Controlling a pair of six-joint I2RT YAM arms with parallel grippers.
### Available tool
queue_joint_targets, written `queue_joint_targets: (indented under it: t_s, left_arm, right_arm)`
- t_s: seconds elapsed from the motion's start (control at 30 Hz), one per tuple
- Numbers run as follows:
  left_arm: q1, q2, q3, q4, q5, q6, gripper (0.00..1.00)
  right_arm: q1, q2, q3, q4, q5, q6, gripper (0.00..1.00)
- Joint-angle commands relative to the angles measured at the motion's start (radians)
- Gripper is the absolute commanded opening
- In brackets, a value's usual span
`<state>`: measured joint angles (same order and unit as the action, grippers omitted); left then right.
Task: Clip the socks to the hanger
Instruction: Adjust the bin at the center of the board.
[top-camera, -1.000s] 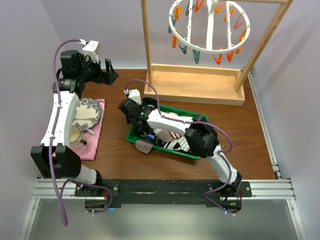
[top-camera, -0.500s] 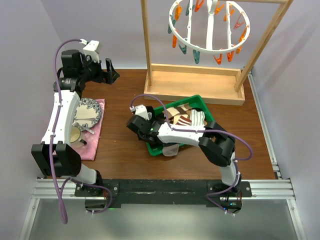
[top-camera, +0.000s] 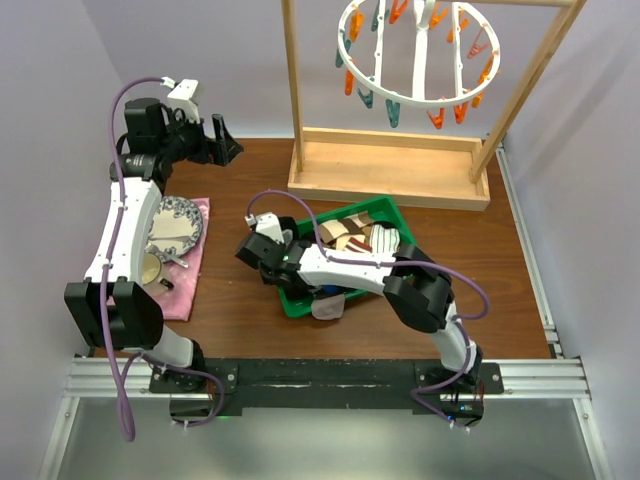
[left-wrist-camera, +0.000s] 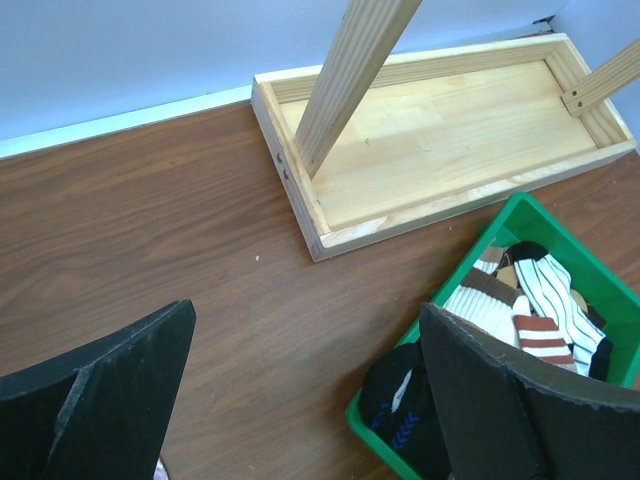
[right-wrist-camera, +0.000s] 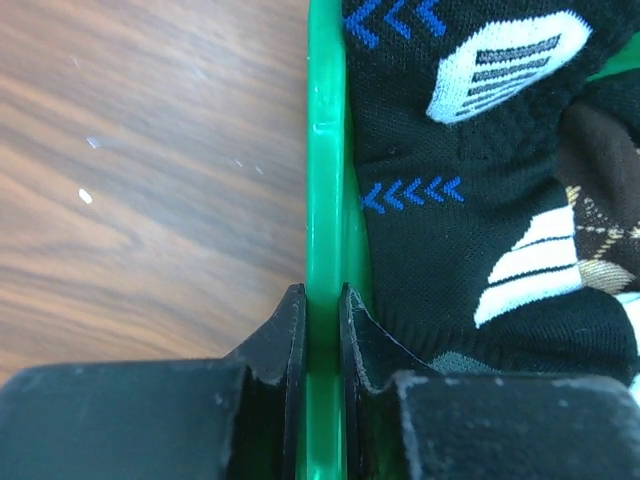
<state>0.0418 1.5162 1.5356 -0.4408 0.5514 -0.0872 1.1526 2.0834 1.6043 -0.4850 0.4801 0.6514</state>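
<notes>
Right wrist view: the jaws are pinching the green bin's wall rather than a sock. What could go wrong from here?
1. The right gripper is shut on the wall of the green bin, so any lift or pull would likely drag or tip the whole bin and spill socks.
2. The pale sock drooping over the bin's near edge could slide onto the table.
3. The black sock lies right beside the gripper and may snag on release.
</notes>
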Motion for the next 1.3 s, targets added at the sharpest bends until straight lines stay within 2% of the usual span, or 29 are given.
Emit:
queue_joint_targets:
  t_s: [0.0, 0.03, 0.1, 0.13, 0.2, 0.23, 0.27, 0.33, 0.4, 0.43, 0.47, 0.53, 0.67, 0.8, 0.83, 0.9, 1.0, 1.1, 1.27]
  left_arm:
    - [0.004, -0.011, 0.024, 0.033, 0.035, -0.006, 1.0]
    - [0.004, -0.011, 0.023, 0.03, 0.038, -0.005, 1.0]
    - [0.004, -0.01, 0.023, 0.025, 0.042, 0.009, 1.0]
    - [0.003, -0.007, 0.026, 0.017, 0.042, 0.015, 1.0]
    - [0.004, -0.001, 0.037, 0.008, 0.042, 0.03, 1.0]
    - [0.004, 0.009, 0.043, -0.002, 0.042, 0.036, 1.0]
    - [0.004, 0.01, 0.046, -0.009, 0.044, 0.044, 1.0]
    - [0.004, 0.022, 0.055, -0.018, 0.048, 0.047, 1.0]
    - [0.004, 0.025, 0.06, -0.016, 0.054, 0.041, 1.0]
    - [0.003, 0.027, 0.061, -0.012, 0.065, 0.038, 1.0]
    - [0.001, 0.027, 0.061, -0.007, 0.07, 0.034, 1.0]
    - [-0.02, 0.029, 0.067, 0.004, 0.068, 0.032, 1.0]
    - [-0.155, 0.045, 0.089, 0.028, -0.02, 0.052, 1.0]
    - [-0.203, 0.119, 0.167, 0.031, -0.027, 0.037, 1.0]
    - [-0.204, 0.136, 0.187, 0.027, -0.018, 0.024, 1.0]
    - [-0.204, 0.16, 0.218, 0.028, -0.018, 0.014, 1.0]
    - [-0.212, 0.164, 0.193, 0.086, -0.044, -0.014, 1.0]
    - [-0.23, 0.17, 0.166, 0.175, -0.093, -0.028, 1.0]
    - [-0.258, 0.248, 0.222, 0.267, -0.18, -0.052, 1.0]
  right_arm:
    - [0.012, 0.081, 0.118, -0.079, -0.067, 0.096, 0.0]
    - [0.013, 0.101, 0.135, -0.073, -0.08, 0.09, 0.21]
    - [0.022, 0.112, 0.172, -0.07, -0.066, 0.079, 0.35]
    - [0.022, 0.109, 0.177, -0.067, -0.052, 0.073, 0.54]
    - [0.018, 0.096, 0.187, -0.073, 0.012, 0.042, 0.71]
    - [0.013, 0.083, 0.195, -0.092, 0.047, 0.028, 0.84]
    - [-0.008, 0.045, 0.189, -0.089, 0.075, -0.011, 0.87]
    - [-0.043, -0.024, 0.116, -0.067, 0.089, -0.033, 0.88]
    - [-0.105, -0.172, 0.021, -0.018, 0.089, -0.078, 0.88]
    - [-0.131, -0.219, -0.085, 0.029, 0.084, -0.085, 0.87]
    - [-0.189, -0.323, -0.134, 0.048, 0.072, -0.102, 0.87]
    - [-0.25, -0.408, -0.261, 0.069, 0.061, -0.11, 0.86]
    - [-0.451, -0.535, -0.418, 0.049, 0.04, -0.096, 0.85]
    - [-0.496, -0.653, -0.543, 0.156, -0.055, -0.153, 0.85]
    - [-0.492, -0.661, -0.572, 0.17, -0.12, -0.157, 0.84]
    - [-0.482, -0.642, -0.584, 0.177, -0.141, -0.145, 0.84]
    - [-0.464, -0.608, -0.573, 0.128, -0.086, -0.105, 0.85]
    - [-0.464, -0.605, -0.577, 0.164, -0.081, -0.116, 0.86]
    - [-0.465, -0.479, -0.494, 0.168, -0.081, -0.13, 0.78]
